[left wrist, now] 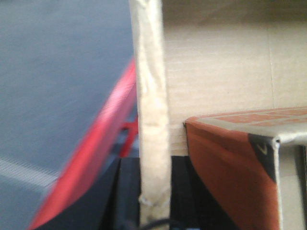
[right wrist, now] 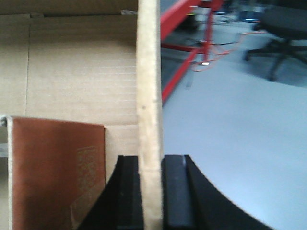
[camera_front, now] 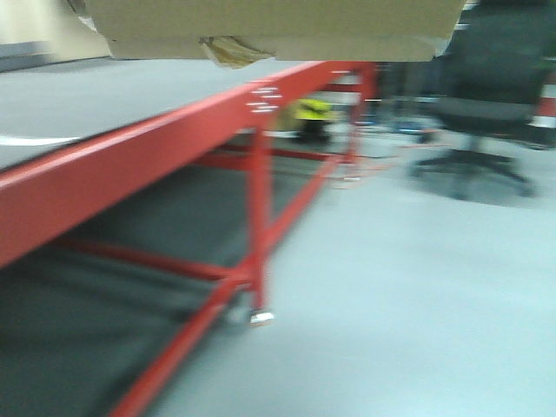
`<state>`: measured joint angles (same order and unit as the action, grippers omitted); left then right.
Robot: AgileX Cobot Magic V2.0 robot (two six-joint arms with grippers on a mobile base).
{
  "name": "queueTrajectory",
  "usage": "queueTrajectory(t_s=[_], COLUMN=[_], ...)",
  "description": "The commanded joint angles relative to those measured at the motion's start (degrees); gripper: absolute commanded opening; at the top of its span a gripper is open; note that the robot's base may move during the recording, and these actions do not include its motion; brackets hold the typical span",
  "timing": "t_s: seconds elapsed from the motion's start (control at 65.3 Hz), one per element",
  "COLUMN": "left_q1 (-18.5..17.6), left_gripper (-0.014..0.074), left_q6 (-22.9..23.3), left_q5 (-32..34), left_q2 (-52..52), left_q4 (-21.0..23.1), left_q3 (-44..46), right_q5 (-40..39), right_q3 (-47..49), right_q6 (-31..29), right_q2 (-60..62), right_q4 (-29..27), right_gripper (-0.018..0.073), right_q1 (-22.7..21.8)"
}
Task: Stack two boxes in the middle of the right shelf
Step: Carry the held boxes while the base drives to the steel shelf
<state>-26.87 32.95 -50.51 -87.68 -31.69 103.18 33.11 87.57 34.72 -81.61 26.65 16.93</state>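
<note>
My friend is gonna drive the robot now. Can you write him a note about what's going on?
Left gripper: jaws shut on a wall of the cardboard box.
Right gripper: jaws shut on another wall of it.
Box: held up in the air near the red-edged table, with a reddish carton inside.
Done: one box picked up.
Left: the shelf and second box aren't in view. Carry this one to the shelf, then stack the other.

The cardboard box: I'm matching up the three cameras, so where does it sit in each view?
Exterior front-facing: the cardboard box spans the top edge of the picture.
Left wrist: its wall runs edge-on down the centre, inside face to the right.
Right wrist: its wall runs edge-on down the centre, inside face to the left.
Shared landmark: the red table frame.
</note>
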Motion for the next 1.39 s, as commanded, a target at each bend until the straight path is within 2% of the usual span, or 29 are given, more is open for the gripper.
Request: queueTrajectory(t_s=[0.0,1.378], left_q1=[-0.11,-0.11], left_gripper=[-0.0111,-0.0111], left_q6=[0.1,0.1], left_q5=[2.02,2.17], left_q2=[1.06,1.06], left_q4=[-1.06,-1.64], left_q3=[0.7,0.7], right_q5=[-2.68,-2.86], right_q3=[0.96,0.96], right_q6=[0.32,0.32], right_q2=[0.72,0.73], right_q4=[1.94,1.94], right_gripper=[-0.0155,-0.0155], right_q1=[-0.55,-0.55])
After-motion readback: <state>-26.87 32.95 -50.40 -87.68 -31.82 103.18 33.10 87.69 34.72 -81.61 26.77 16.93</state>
